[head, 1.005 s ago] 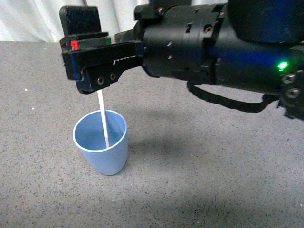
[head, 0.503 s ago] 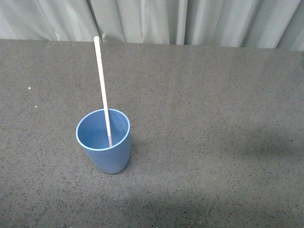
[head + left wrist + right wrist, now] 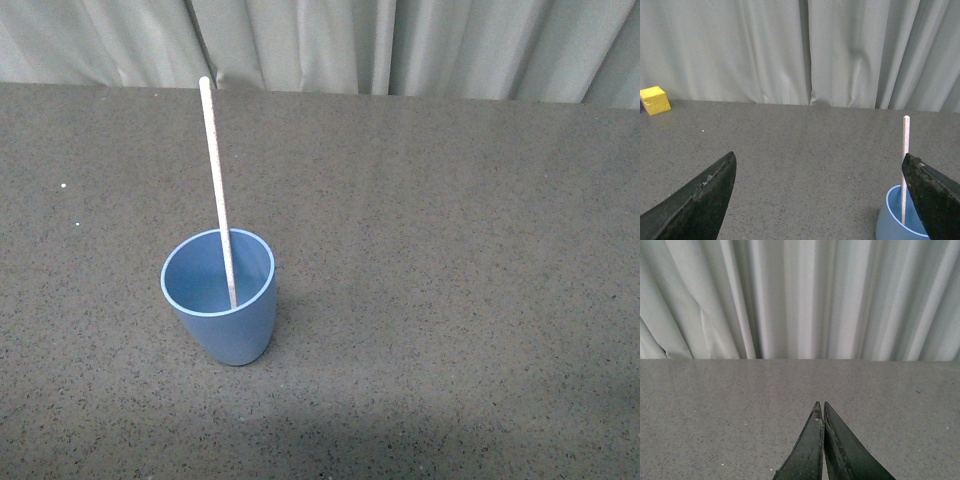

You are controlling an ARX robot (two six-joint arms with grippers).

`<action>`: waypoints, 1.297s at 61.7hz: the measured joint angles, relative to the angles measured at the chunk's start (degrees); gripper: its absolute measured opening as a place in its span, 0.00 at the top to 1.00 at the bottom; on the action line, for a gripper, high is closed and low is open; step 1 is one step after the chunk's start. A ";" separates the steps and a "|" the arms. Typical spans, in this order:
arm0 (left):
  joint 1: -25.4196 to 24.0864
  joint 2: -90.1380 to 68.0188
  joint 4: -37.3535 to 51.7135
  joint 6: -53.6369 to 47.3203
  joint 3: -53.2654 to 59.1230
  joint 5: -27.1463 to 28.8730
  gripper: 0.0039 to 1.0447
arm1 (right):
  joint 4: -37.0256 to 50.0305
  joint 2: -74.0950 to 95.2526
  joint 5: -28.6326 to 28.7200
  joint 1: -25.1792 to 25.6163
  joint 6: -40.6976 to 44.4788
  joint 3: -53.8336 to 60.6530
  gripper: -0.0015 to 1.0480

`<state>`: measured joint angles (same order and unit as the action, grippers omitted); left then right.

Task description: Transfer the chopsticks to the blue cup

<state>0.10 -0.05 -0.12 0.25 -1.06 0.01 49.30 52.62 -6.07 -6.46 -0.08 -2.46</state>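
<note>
The blue cup stands upright on the grey table, left of centre in the front view. The chopstick stands in it, its lower end inside the cup, leaning against the far rim and sticking up well above it. No arm shows in the front view. My left gripper is open and empty, its jaws wide apart; the cup and the chopstick show just beside one jaw. My right gripper is shut on nothing, over bare table.
A yellow block lies far off at the table's back edge in the left wrist view. A pale curtain hangs behind the table. Grey table spreads around the cup.
Earlier an arm's gripper held the chopstick's top above the cup. It has let go and left the front view. The chopstick now stands free in the cup.
</note>
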 joint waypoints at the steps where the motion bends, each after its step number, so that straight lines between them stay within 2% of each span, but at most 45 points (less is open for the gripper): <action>1: 0.00 0.00 0.00 0.00 0.00 0.00 0.06 | -0.76 -0.90 0.13 0.24 0.00 0.17 0.99; 6: 0.00 0.00 0.00 0.00 0.00 0.00 0.06 | -3.87 -4.72 0.94 1.22 0.00 0.98 0.99; 9: 0.00 0.00 0.00 0.00 0.00 0.00 0.06 | -6.43 -7.74 5.14 4.07 0.02 1.44 0.99; 16: 0.00 0.00 0.00 0.00 0.00 0.07 0.06 | -10.80 -12.90 5.75 6.23 0.00 1.86 0.99; 45: 0.00 0.00 0.00 0.00 0.00 0.00 0.06 | -26.01 -29.33 6.03 6.38 0.00 2.21 0.99; 80: 0.00 0.00 0.00 0.00 0.00 0.00 0.06 | -37.64 -41.18 6.05 6.38 0.00 2.21 0.99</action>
<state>0.10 -0.05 -0.12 0.25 -1.06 0.01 11.66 11.44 -0.01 -0.08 -0.08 -0.25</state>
